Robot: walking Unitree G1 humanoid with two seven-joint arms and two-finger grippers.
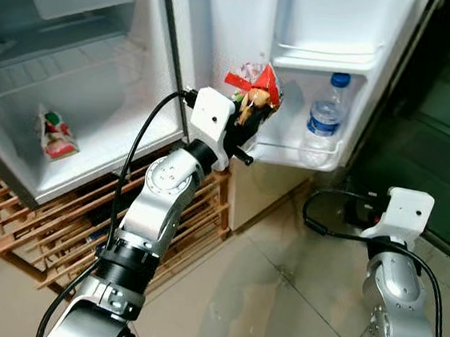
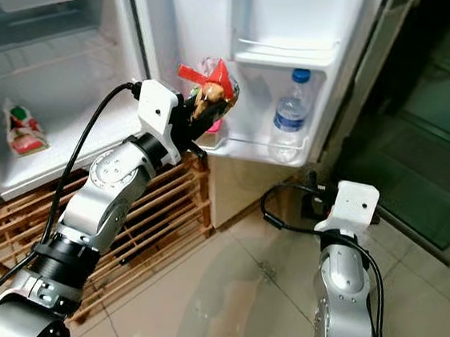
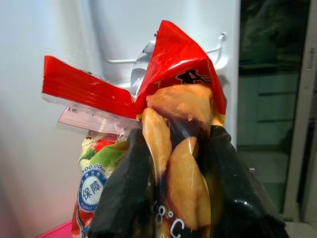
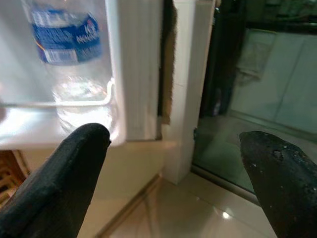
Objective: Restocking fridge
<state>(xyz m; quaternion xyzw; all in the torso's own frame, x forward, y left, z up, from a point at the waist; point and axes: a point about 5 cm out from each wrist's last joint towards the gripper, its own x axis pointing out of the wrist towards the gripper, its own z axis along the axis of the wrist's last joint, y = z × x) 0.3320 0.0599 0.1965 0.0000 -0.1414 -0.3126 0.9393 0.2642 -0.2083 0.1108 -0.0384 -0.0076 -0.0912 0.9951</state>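
My left gripper (image 1: 246, 116) is raised at the left end of the fridge door shelf (image 1: 291, 153) and is shut on a red snack bag (image 1: 255, 91) with yellowish pieces inside. In the left wrist view the bag (image 3: 181, 124) sits squeezed between the two black fingers (image 3: 124, 198); a second packet (image 3: 96, 173) with a green and blue label stands just behind it. A water bottle (image 1: 325, 119) with a blue cap stands at the right end of that shelf. My right gripper (image 4: 178, 163) hangs low by the door's lower corner, open, holding nothing.
The fridge cabinet (image 1: 82, 73) stands open on the left, with a red and green packet (image 1: 55, 134) lying on its white floor. A slatted wooden rack (image 1: 83, 218) sits beneath it. Glossy tiles (image 1: 275, 303) cover the floor; dark glass doors (image 1: 447, 119) lie to the right.
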